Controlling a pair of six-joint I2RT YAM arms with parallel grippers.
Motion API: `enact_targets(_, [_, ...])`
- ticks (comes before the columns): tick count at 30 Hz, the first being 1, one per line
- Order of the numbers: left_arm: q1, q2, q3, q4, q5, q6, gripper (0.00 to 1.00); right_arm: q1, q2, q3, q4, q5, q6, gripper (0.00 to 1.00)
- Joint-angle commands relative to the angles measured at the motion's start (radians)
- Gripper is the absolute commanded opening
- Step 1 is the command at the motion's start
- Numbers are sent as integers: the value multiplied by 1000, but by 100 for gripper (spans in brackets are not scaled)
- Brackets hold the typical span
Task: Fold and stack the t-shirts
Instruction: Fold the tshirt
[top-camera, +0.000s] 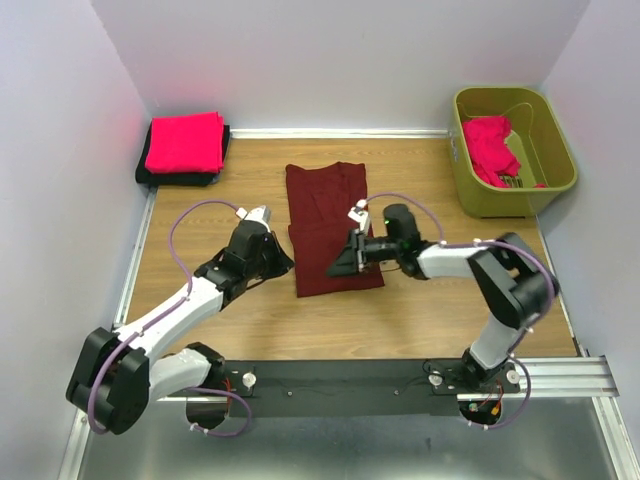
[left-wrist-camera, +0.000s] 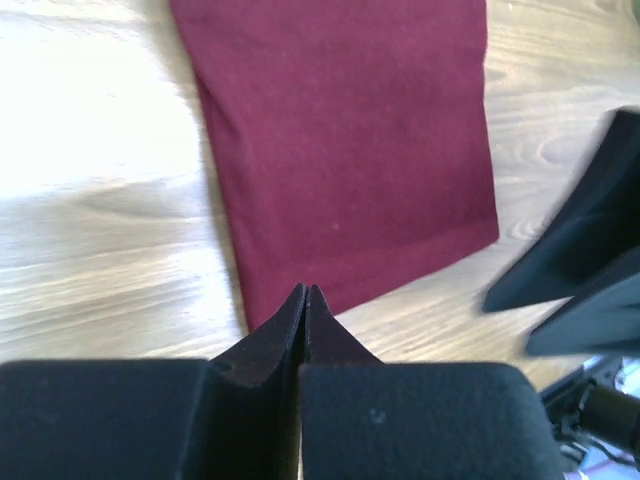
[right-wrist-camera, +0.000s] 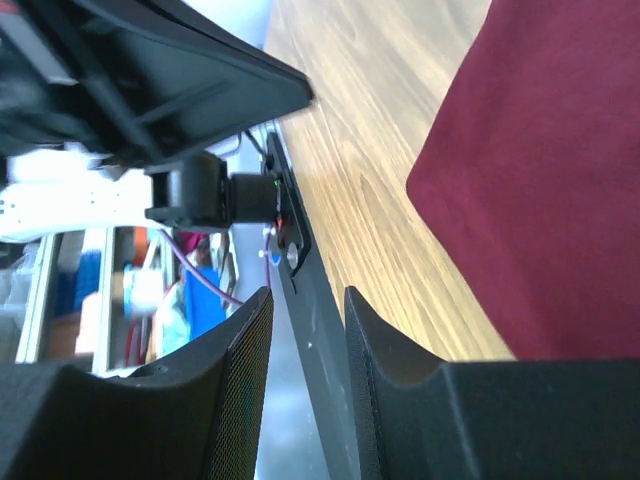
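A dark maroon t-shirt (top-camera: 328, 225) lies flat in the middle of the table, folded into a long strip. It also shows in the left wrist view (left-wrist-camera: 345, 150) and the right wrist view (right-wrist-camera: 560, 170). My left gripper (top-camera: 282, 261) is shut and empty, its tips (left-wrist-camera: 305, 293) at the shirt's near left corner. My right gripper (top-camera: 342, 263) is slightly open and empty (right-wrist-camera: 308, 305), hovering over the shirt's near right part. A folded pinkish-red t-shirt (top-camera: 186, 142) lies on a folded black one (top-camera: 178, 178) at the back left.
An olive-green bin (top-camera: 510, 200) stands at the back right with a crumpled pinkish-red t-shirt (top-camera: 490, 148) inside. The black mounting rail (top-camera: 400, 375) runs along the near edge. White walls enclose the table on three sides.
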Motion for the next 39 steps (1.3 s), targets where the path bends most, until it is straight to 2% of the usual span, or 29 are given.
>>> enact_targets(1, [8,-44,28,-97,-105,32,7,78,197,25,174,56,93,42])
enact_targets(4, [13,-66,19,-106,-109,34,7,88,321,20,250,67,123,42])
enact_targets(8, [11,-81,-4,-91,-99,29,7,88,390,0,250,115,104,42])
enact_targets(11, [13,-63,-4,-67,-90,29,7,89,374,-12,248,125,116,42])
enact_targets(15, [28,11,28,-19,-42,46,7,87,223,-15,176,145,78,43])
enact_targets(17, [36,66,61,-16,-21,52,7,81,150,0,57,180,36,43])
enact_targets(18, [34,81,72,-19,-21,61,7,78,81,12,-9,204,-40,45])
enact_targets(19, [36,101,87,-36,-21,64,7,76,43,56,-180,274,-89,47])
enact_targets(22, [36,134,136,-91,-16,92,8,69,-42,106,-441,375,-236,52])
enact_targets(27, [-9,123,180,-263,-67,95,9,58,-154,91,-638,536,-285,54])
enact_targets(28, [-15,117,177,-275,-67,86,16,58,-172,83,-670,579,-282,56])
enact_targets(31, [-36,100,154,-306,-67,58,24,58,-235,86,-854,756,-253,58])
enact_targets(34, [-62,109,144,-330,-94,34,32,58,-267,106,-968,912,-225,58])
enact_targets(39, [-87,134,160,-356,-134,23,46,59,-229,158,-1078,1003,-217,58])
